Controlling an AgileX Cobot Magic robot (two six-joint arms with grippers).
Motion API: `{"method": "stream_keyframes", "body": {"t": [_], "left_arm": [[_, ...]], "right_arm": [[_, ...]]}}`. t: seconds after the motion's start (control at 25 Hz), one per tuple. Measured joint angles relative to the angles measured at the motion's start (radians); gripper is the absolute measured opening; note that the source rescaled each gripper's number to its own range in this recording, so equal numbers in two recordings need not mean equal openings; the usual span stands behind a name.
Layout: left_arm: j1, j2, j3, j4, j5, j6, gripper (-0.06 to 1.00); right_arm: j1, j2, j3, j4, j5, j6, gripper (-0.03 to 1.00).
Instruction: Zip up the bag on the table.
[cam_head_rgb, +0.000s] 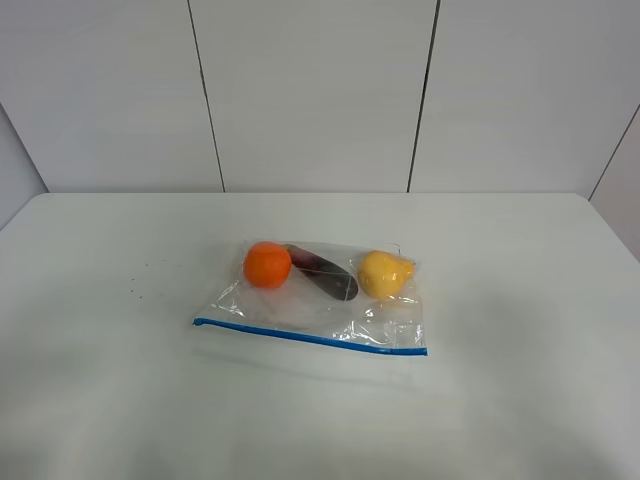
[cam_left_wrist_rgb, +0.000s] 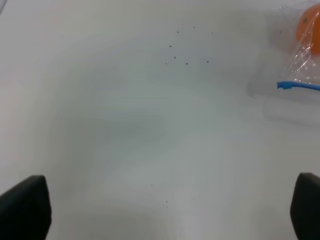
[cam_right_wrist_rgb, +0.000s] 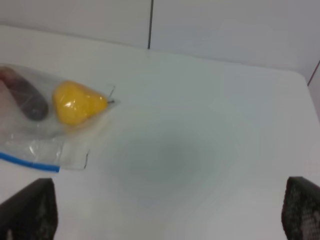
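Observation:
The clear bag (cam_head_rgb: 318, 305) lies flat in the middle of the white table (cam_head_rgb: 520, 300), its blue zipper strip (cam_head_rgb: 310, 336) along the near edge. Through the plastic show an orange fruit (cam_head_rgb: 267, 264), a dark purple one (cam_head_rgb: 325, 273) and a yellow one (cam_head_rgb: 384, 273). Neither arm appears in the exterior high view. In the left wrist view my left gripper (cam_left_wrist_rgb: 160, 210) stands open over bare table, with the bag's blue strip end (cam_left_wrist_rgb: 295, 86) off to one side. My right gripper (cam_right_wrist_rgb: 167, 212) is open too, apart from the bag's corner (cam_right_wrist_rgb: 50, 150) and the yellow fruit (cam_right_wrist_rgb: 77, 102).
Grey wall panels (cam_head_rgb: 310, 90) rise behind the table's far edge. A few small dark specks (cam_left_wrist_rgb: 180, 52) mark the tabletop left of the bag.

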Motion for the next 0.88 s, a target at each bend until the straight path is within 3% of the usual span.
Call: {"method": "stream_keyframes", "body": {"t": [0.88], "left_arm": [[0.000,0.000,0.000,0.000,0.000,0.000,1.00]], "right_arm": [[0.000,-0.003,0.083,-0.030,-0.009,0.007,1.00]]}}
